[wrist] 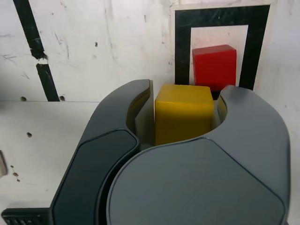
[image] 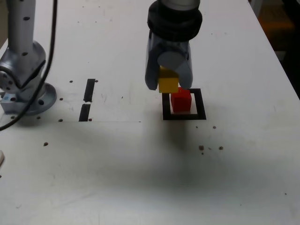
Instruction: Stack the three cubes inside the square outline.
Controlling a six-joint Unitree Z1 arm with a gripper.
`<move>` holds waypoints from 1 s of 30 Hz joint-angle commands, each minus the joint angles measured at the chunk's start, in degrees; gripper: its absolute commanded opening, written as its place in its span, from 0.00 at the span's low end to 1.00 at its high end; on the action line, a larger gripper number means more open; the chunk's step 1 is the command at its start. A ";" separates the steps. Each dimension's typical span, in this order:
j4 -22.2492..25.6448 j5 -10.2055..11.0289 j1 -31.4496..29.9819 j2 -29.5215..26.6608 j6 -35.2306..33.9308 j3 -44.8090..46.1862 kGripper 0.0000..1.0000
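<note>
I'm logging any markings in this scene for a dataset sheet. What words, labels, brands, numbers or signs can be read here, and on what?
None: no readable text in either view.
The yellow cube, the red cube, the gripper and the table are unmarked.
The square outline and two black strips are plain shapes, not writing.
</note>
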 commanded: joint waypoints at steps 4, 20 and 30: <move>-3.00 1.19 0.66 0.43 -0.25 -1.74 0.25; -3.27 2.55 3.01 5.61 0.58 -2.27 0.25; -3.39 2.54 3.23 6.81 1.26 -2.35 0.30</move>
